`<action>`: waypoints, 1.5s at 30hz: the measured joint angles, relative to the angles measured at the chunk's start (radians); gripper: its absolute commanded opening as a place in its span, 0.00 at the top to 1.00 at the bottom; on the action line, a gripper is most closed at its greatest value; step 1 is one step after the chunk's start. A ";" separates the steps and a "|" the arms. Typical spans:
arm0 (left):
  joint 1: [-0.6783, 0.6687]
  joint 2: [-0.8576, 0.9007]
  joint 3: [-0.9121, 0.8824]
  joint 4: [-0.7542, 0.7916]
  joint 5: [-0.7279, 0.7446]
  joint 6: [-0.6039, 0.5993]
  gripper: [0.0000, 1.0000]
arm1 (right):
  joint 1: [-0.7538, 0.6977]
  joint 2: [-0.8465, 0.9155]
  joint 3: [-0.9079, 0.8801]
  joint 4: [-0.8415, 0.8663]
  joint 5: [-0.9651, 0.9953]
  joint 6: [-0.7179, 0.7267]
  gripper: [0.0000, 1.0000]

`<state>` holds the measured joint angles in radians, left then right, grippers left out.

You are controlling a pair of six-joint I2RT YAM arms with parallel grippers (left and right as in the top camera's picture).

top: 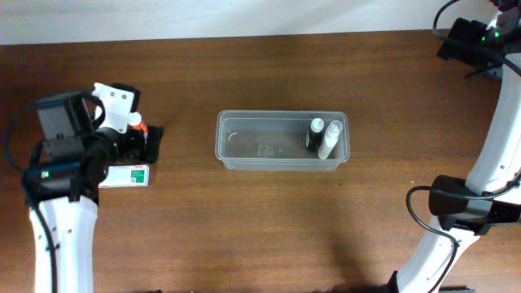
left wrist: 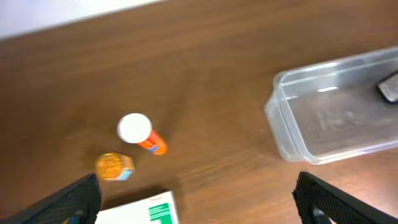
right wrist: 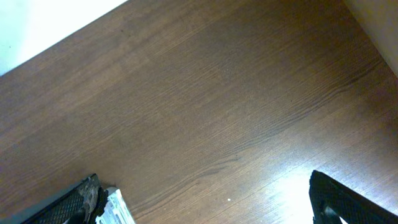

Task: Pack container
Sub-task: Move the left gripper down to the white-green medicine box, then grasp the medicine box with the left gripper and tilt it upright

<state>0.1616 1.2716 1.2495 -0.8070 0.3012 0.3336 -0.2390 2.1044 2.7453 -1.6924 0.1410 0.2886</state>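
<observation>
Sitting untouched, the container lies apart from both open jaws.

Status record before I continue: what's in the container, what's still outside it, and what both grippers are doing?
container: clear, upright, no lid, mid-table
inside: dark bottle and white bottle, side by side at the end nearer the right arm
outside: orange bottle with white cap, amber jar, white-and-green box, all on the table on the left arm's side
left gripper: open, empty, above those three items
right gripper: open, empty, over bare wood
</observation>
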 measured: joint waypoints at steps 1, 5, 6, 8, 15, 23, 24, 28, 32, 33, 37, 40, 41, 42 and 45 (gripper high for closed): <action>0.000 0.018 0.000 0.000 0.016 0.000 0.01 | 0.000 0.000 0.000 0.000 0.000 0.000 0.02; 0.000 0.074 0.000 -0.001 0.056 -0.011 0.00 | 0.000 0.000 0.000 0.000 0.000 0.000 0.01; 0.000 0.087 0.000 -0.001 0.062 -0.024 0.01 | 0.000 0.000 0.000 0.000 0.000 -0.001 0.02; 0.000 0.106 0.000 -0.001 0.069 -0.041 0.01 | 0.000 0.000 0.000 0.000 0.000 -0.001 0.02; 0.000 0.172 0.006 0.003 0.029 -0.151 0.01 | 0.000 0.000 0.000 0.000 0.000 -0.001 0.02; 0.016 0.377 0.009 -0.039 -0.152 -0.531 0.01 | 0.000 0.000 0.000 0.000 0.000 -0.001 0.02; 0.021 0.403 0.009 -0.043 -0.165 -0.566 0.01 | 0.000 0.000 0.000 0.000 0.000 0.000 0.02; 0.042 0.464 0.009 -0.077 -0.208 -0.644 0.01 | 0.000 0.000 0.000 0.000 0.000 0.000 0.02; 0.060 0.477 0.009 -0.107 -0.262 -0.699 0.01 | 0.000 0.000 0.000 0.000 0.000 -0.001 0.02; 0.070 0.477 0.009 -0.110 -0.277 -0.718 0.01 | 0.000 0.000 0.000 0.000 0.000 -0.001 0.02; 0.108 0.477 0.009 -0.112 -0.296 -0.795 0.01 | 0.000 0.000 0.000 0.000 0.000 0.000 0.02; 0.140 0.477 -0.003 -0.107 -0.306 -0.863 0.01 | 0.000 0.000 0.000 0.000 0.000 0.000 0.02; 0.153 0.477 -0.018 -0.100 -0.308 -0.897 0.01 | 0.000 0.000 0.000 0.000 0.000 0.000 0.02; 0.161 0.477 -0.032 -0.089 -0.310 -0.919 0.01 | 0.000 0.000 0.000 0.000 0.000 0.000 0.02; 0.187 0.477 -0.091 -0.040 -0.313 -0.991 0.01 | 0.000 0.000 0.000 0.000 0.000 0.000 0.01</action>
<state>0.3481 1.7489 1.1587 -0.8467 -0.0120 -0.6575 -0.2390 2.1044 2.7453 -1.6924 0.1410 0.2886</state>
